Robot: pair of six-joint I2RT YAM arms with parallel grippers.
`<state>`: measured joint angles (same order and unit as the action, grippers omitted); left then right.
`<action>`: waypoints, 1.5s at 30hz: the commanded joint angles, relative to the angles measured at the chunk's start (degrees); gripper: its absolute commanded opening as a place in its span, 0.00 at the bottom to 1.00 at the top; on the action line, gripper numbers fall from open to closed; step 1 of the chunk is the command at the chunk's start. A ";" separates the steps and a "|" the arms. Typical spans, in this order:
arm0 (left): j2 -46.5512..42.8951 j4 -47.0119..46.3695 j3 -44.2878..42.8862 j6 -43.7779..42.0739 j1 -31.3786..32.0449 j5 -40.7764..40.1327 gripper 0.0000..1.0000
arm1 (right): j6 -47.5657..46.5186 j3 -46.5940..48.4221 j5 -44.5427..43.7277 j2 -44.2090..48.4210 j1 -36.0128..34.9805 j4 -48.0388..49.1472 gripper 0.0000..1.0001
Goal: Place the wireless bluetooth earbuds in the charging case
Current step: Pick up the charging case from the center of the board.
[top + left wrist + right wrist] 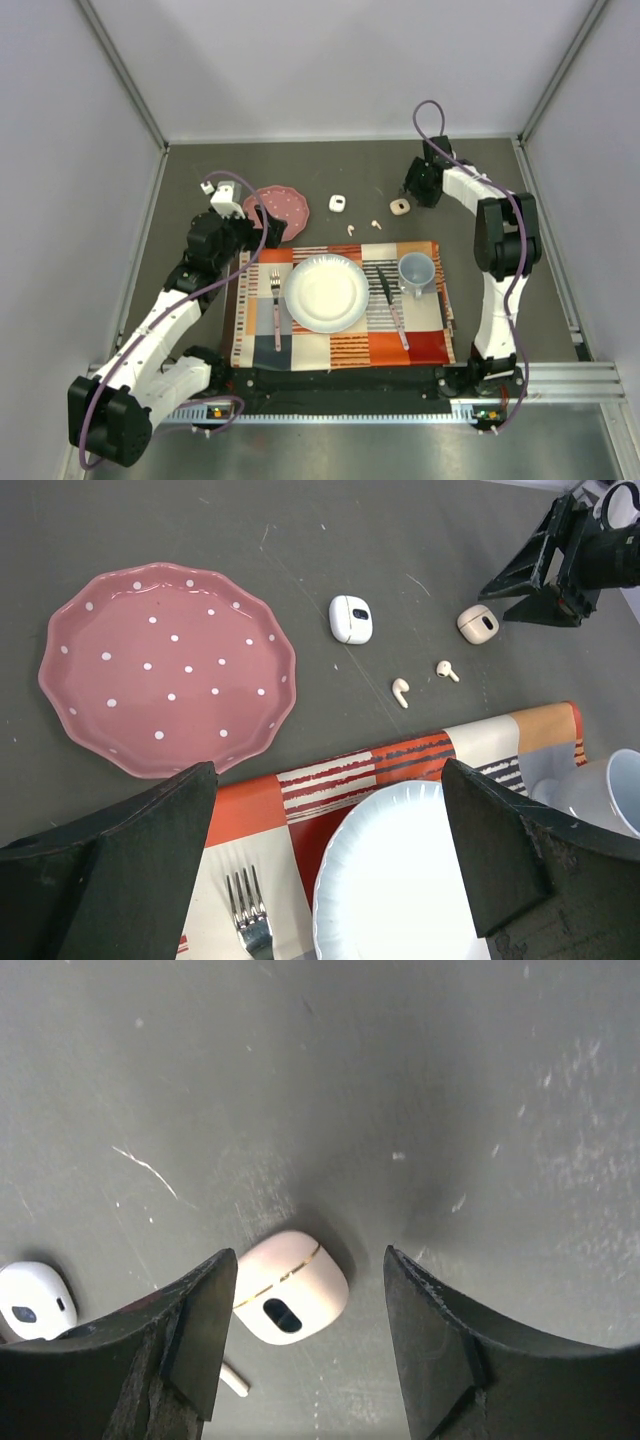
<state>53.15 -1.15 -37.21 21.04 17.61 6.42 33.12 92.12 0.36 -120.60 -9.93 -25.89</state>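
Observation:
Two small charging cases lie on the dark table: a white one [338,204] [351,619] [35,1300] and a pale peach one [399,207] [478,624] [290,1288], lid shut, with a gold seam. Two earbuds [351,229] [376,224] lie loose between the cases and the placemat, seen also in the left wrist view [401,692] [446,670]. My right gripper [412,192] [310,1360] is open just above the peach case, which rests on the table close to the left finger, untouched. My left gripper [268,228] [330,870] hangs wide open and holds nothing over the placemat's far left corner.
A pink dotted plate [285,205] [165,665] sits at the back left. A striped placemat [410,345] carries a white plate [327,292], a fork [276,310], a knife [392,305] and a pale blue cup [416,270].

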 commanded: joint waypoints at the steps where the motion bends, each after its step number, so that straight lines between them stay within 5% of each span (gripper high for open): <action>1: -0.85 -0.44 -0.85 -0.56 -0.55 0.18 0.99 | 8.35 -1.50 2.18 4.84 0.97 2.07 0.61; 11: -1.11 0.00 -0.67 -0.56 -0.82 0.00 0.99 | 27.50 0.43 4.47 2.91 0.97 -2.85 0.63; 31: -0.50 -0.79 -0.05 0.06 -1.78 1.06 0.99 | 51.67 -3.17 4.12 7.39 1.23 -12.87 0.67; 45: -1.11 -0.26 0.03 0.06 -2.31 1.14 0.99 | 58.37 2.54 8.87 0.89 1.49 -14.80 0.68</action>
<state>52.99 0.27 -37.15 21.08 15.75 6.85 89.08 92.07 8.03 -118.02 -9.56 -39.40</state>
